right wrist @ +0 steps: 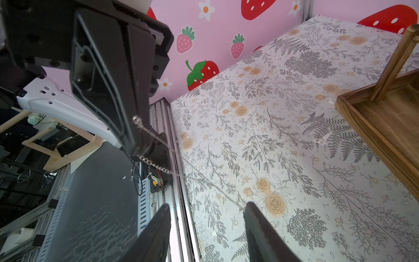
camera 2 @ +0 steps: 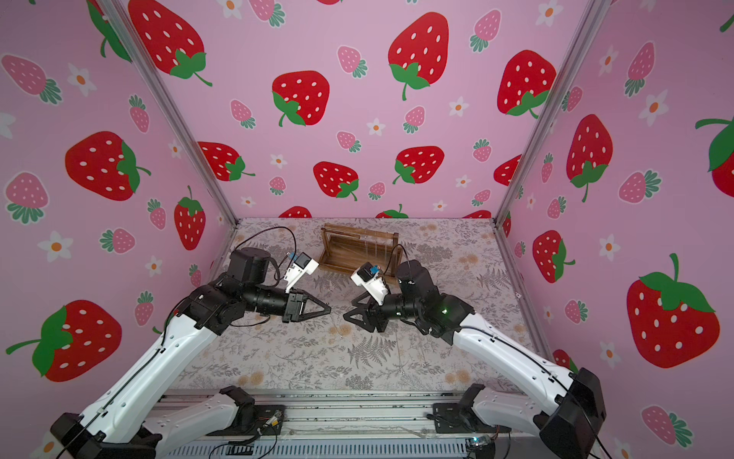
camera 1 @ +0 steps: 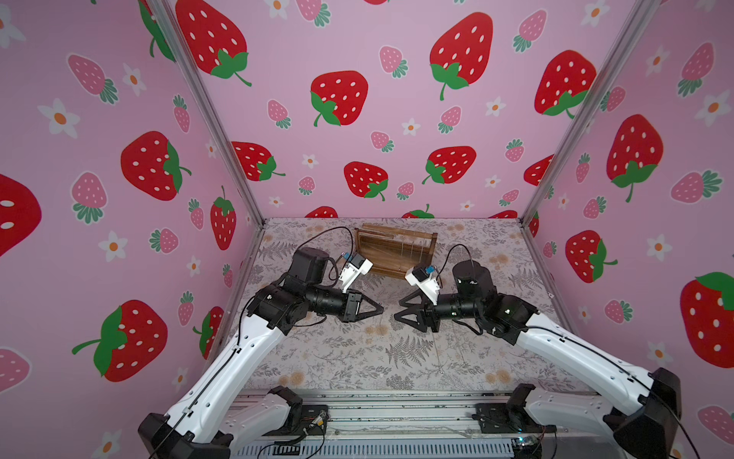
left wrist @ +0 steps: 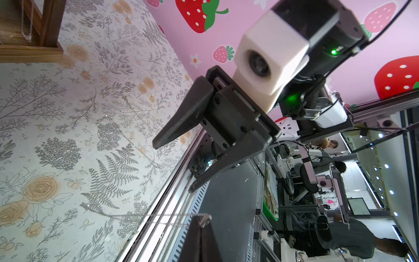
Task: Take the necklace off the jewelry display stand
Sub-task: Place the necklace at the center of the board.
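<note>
The dark brown jewelry display stand (camera 1: 391,260) stands at the back of the table in both top views (camera 2: 349,258). My two grippers face each other tip to tip in front of it, above the table's middle. My left gripper (left wrist: 201,219) is shut on a thin silver necklace (left wrist: 145,215) at its clasp end. In the right wrist view the chain (right wrist: 154,164) hangs free from the left fingertips, its lower end showing near the tip of one finger (right wrist: 256,226) of my right gripper (right wrist: 207,205). The right gripper's jaws are open, with nothing between them.
More thin chains (left wrist: 26,27) hang from the stand's top bar. Another chain (left wrist: 136,118) lies on the floral table cover, in front of the right gripper. Pink strawberry walls close in three sides. A metal rail (camera 1: 357,413) runs along the front edge.
</note>
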